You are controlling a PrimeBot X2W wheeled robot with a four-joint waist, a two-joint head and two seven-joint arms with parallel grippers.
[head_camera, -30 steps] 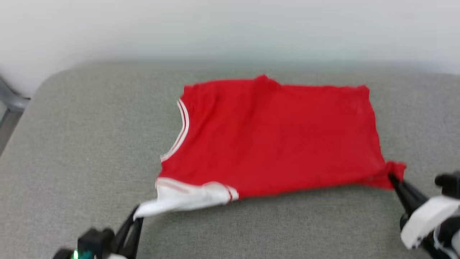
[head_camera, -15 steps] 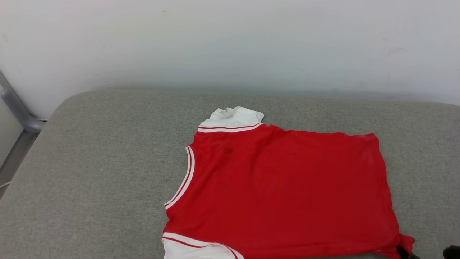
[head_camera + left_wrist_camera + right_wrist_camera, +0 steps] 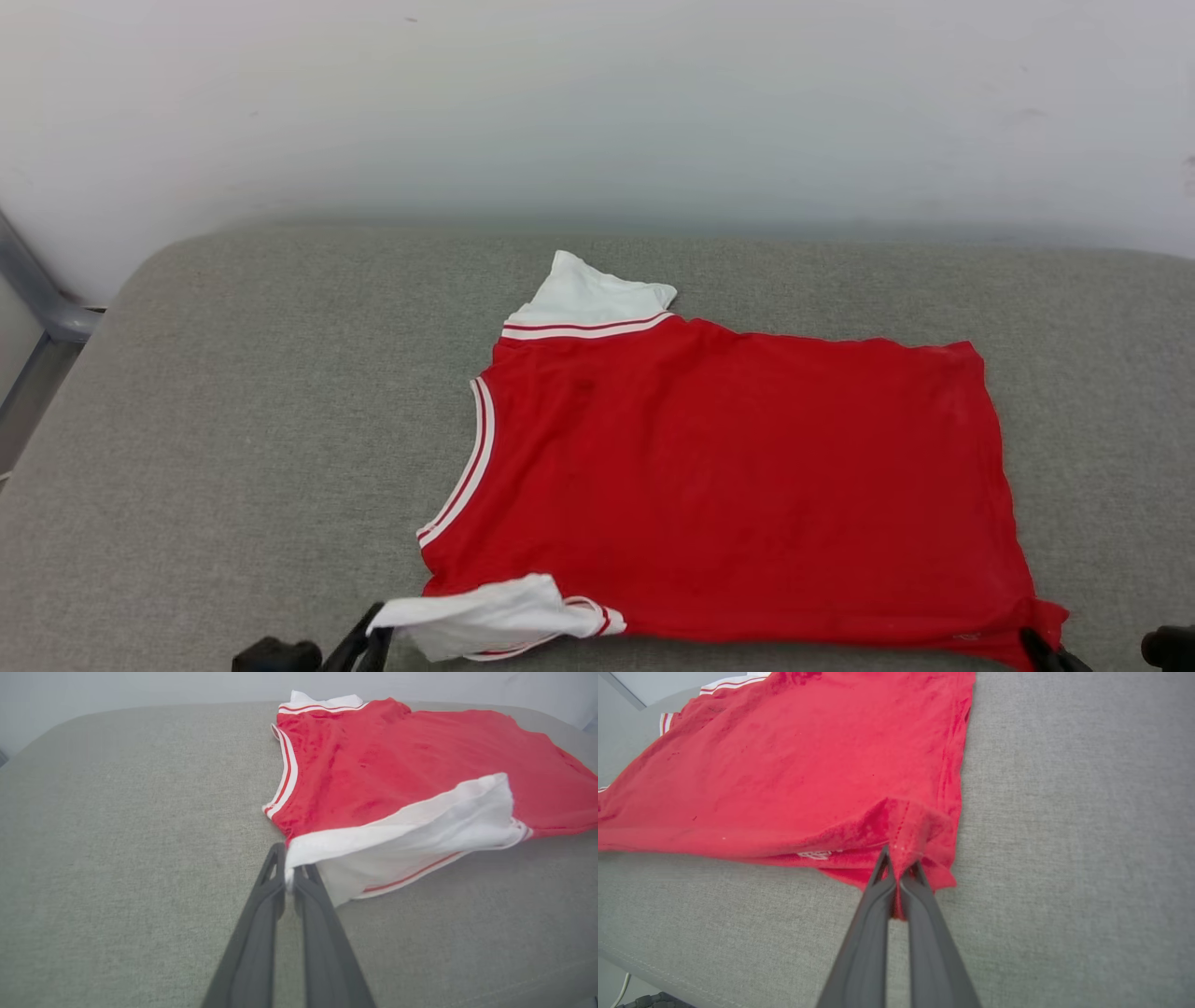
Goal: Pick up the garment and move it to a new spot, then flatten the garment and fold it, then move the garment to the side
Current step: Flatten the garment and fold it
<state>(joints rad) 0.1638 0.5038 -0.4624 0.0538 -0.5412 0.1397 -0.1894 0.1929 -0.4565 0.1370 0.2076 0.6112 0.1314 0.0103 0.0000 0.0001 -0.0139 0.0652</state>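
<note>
The left tool [image 3: 289, 870] pinches tight the white sleeve [image 3: 411, 826] and the right tool [image 3: 896, 868] the red hem corner of the garment [image 3: 728, 485], which lies spread plain side up toward the robot's edge of the grey cushion [image 3: 233, 420].

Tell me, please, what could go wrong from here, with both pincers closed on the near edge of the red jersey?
1. The left pincer grips only the tip of the near white sleeve; a pull could slip it free or stretch the sleeve alone.
2. The right pincer pinches a bunched hem corner, so a crease may remain there.
3. The far sleeve lies crumpled; dragging over the grey cushion might fold it under.
</note>
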